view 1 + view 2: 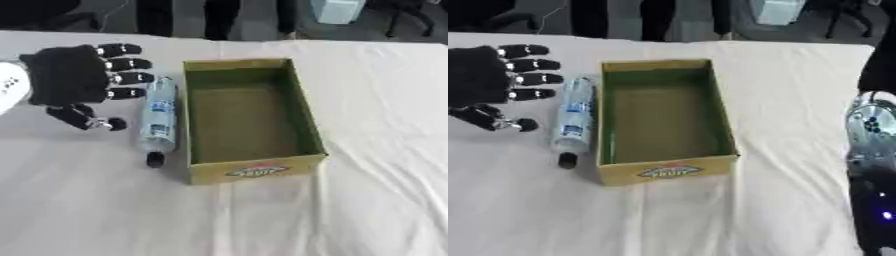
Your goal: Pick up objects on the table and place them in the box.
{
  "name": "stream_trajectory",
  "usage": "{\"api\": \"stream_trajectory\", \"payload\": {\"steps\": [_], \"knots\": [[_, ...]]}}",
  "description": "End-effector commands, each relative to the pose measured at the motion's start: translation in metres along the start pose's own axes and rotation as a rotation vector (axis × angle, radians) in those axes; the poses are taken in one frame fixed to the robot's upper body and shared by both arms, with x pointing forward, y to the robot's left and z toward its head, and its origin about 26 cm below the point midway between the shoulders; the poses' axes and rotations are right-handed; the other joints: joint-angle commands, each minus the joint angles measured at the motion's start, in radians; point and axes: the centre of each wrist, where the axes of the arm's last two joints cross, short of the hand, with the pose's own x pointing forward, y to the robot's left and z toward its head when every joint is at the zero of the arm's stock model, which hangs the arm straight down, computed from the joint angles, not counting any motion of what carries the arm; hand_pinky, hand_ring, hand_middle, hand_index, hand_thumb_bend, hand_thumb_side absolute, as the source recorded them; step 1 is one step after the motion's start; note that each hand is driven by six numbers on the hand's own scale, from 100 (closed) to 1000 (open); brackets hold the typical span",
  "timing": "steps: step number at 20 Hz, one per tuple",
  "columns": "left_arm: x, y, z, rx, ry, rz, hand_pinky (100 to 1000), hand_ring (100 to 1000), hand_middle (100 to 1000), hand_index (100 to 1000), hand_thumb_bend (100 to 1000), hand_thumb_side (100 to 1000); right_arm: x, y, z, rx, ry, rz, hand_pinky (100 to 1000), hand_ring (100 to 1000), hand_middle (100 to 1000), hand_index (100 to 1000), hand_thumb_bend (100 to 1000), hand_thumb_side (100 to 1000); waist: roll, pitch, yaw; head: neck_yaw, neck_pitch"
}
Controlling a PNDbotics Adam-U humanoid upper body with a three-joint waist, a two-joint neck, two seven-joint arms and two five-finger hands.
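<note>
A clear plastic bottle (158,117) with a blue label and a black cap lies on the white tablecloth, lengthwise along the left wall of the box, cap toward me. The open cardboard box (303,116) stands in the middle, its green inside empty. My left hand (74,77) hovers just left of the bottle, open, fingers spread and pointing right toward the bottle's far end, thumb hanging lower. It holds nothing. Of my right arm (871,150) only a silver and black forearm and part of the hand show at the right edge in the right eye view; the hand points up.
White cloth (367,200) covers the table, with wrinkles to the right of the box. Dark chair legs and a pale blue bin (337,10) stand beyond the far edge.
</note>
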Motion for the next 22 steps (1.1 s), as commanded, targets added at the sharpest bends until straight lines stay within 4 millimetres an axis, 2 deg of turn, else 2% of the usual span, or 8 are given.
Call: {"api": "stream_trajectory", "payload": {"steps": [1,11,16,22], "knots": [[-0.009,0.016,-0.006,0.157,-0.148,0.045,822,834,743,725,370,555,0.002,0.001,-0.009,0.025,-0.013,-0.003,319,435,473,677,100,860,0.008,-0.013,-0.003,0.006,0.000],[-0.010,0.030,-0.020,0.181,-0.227,0.015,838,856,747,729,396,542,0.001,0.002,-0.011,0.022,-0.013,-0.013,320,435,473,677,100,859,0.014,-0.015,-0.012,0.016,0.000],[-0.010,0.025,-0.018,0.125,-0.247,-0.008,870,886,754,736,429,521,0.000,0.003,-0.013,0.019,-0.014,-0.021,320,435,473,677,100,858,0.016,-0.012,-0.017,0.022,0.000],[-0.005,0.010,-0.011,0.054,-0.262,-0.010,867,872,758,745,435,524,-0.001,0.004,-0.014,0.017,-0.013,-0.028,320,435,474,679,100,859,0.015,-0.008,-0.021,0.025,0.000]]}}
